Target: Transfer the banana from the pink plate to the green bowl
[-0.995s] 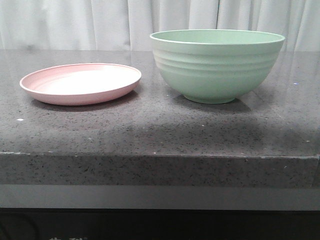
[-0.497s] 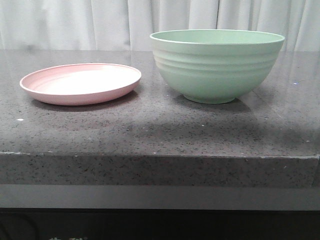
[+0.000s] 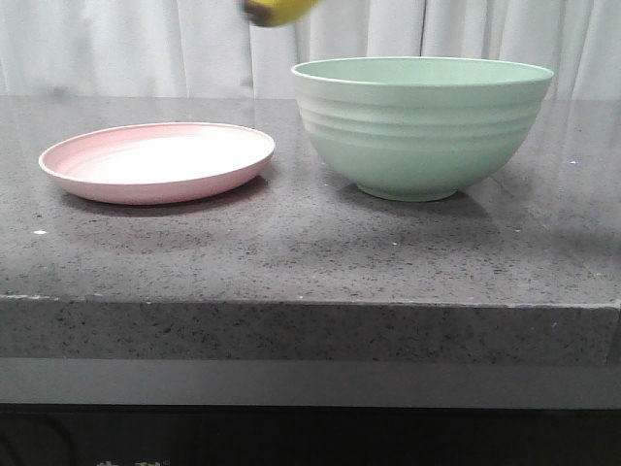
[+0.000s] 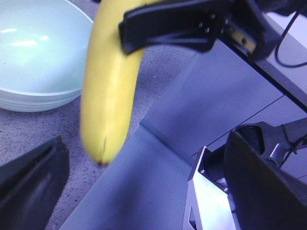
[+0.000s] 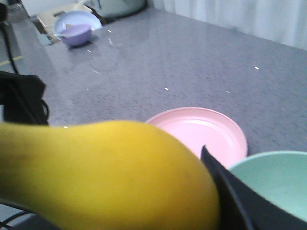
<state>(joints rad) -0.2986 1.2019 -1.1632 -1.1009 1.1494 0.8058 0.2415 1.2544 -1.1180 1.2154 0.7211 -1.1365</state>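
Observation:
The banana point(image 3: 277, 10) hangs high at the top edge of the front view, above the gap between the empty pink plate point(image 3: 155, 160) and the green bowl point(image 3: 422, 126). My right gripper point(image 5: 144, 201) is shut on the banana point(image 5: 105, 172), which fills its view; the plate point(image 5: 201, 132) and the bowl's rim point(image 5: 278, 182) lie below. In the left wrist view the banana point(image 4: 108, 91) hangs from the right gripper's black finger point(image 4: 182, 24), beside the bowl point(image 4: 33, 57). My left gripper point(image 4: 144, 191) is open and empty, off the counter's edge.
The dark speckled counter point(image 3: 310, 252) has its front edge close to the camera. A white curtain point(image 3: 146, 44) hangs behind. A small lavender bowl point(image 5: 74, 28) stands far off on the counter. Grey panels of the robot's base point(image 4: 216, 105) lie below the left gripper.
The banana has come into the top of the front view; before, it was out of sight. The plate and the bowl have not moved.

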